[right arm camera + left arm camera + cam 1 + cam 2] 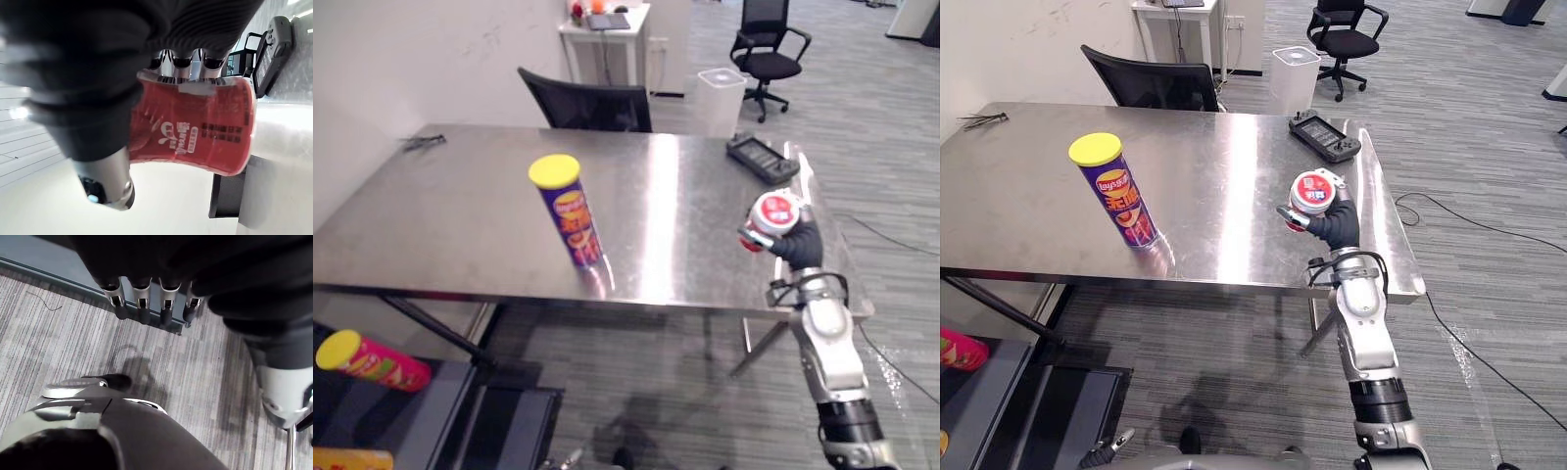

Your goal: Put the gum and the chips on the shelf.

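Right hand [1337, 228] gripping red gum tub [1315, 192], apparently shrink-wrapped, purple chips can [1122, 204]

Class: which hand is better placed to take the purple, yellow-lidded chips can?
Probably left: the left hand is open and empty, the right hand grips the red gum tub, and the purple chips can stands nearer the left.

Logo and lettering on the chips can [1126, 208], label print on the gum tub [195, 129] — none clearly readable

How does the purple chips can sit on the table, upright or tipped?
Upright: the chips can stands on its base on the steel table, yellow lid uppermost.
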